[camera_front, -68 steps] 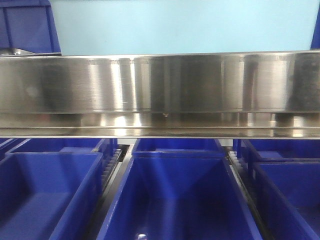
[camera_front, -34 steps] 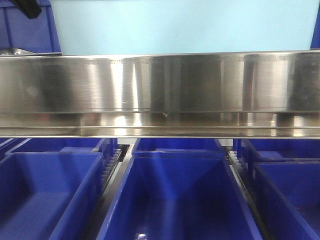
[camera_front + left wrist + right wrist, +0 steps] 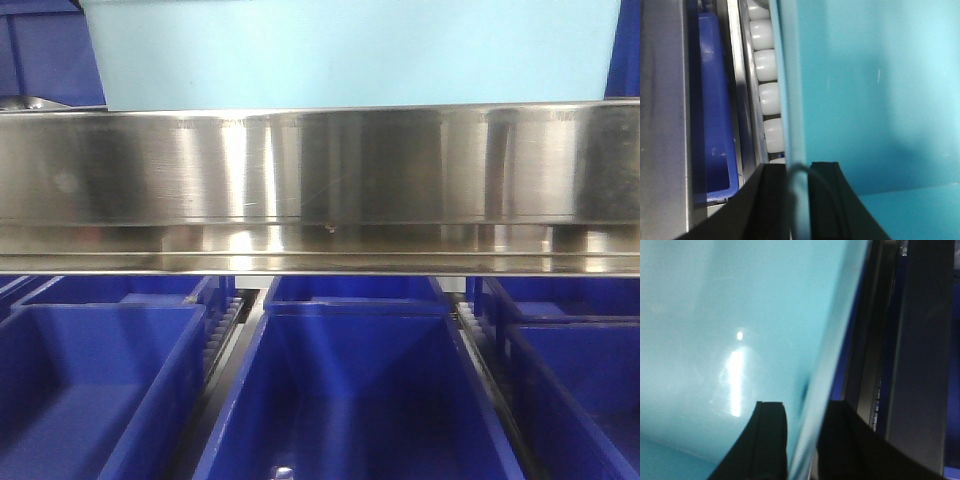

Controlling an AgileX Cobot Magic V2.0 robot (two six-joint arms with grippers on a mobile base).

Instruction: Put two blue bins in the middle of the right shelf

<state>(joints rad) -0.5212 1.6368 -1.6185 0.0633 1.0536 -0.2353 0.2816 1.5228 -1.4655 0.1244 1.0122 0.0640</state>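
Displacement since earlier frame: rectangular turquoise plastic bin [image 3: 350, 50] sits further left above the brushed-steel shelf rail [image 3: 320, 165]. Its walls are clamped by left gripper [image 3: 797, 170] and right gripper [image 3: 807, 407].

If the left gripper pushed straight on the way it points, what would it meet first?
The left gripper straddles the wall of the light blue bin, so that wall would seat deeper between its fingers first. The outer finger probably brushes the white rollers; depth is unclear.
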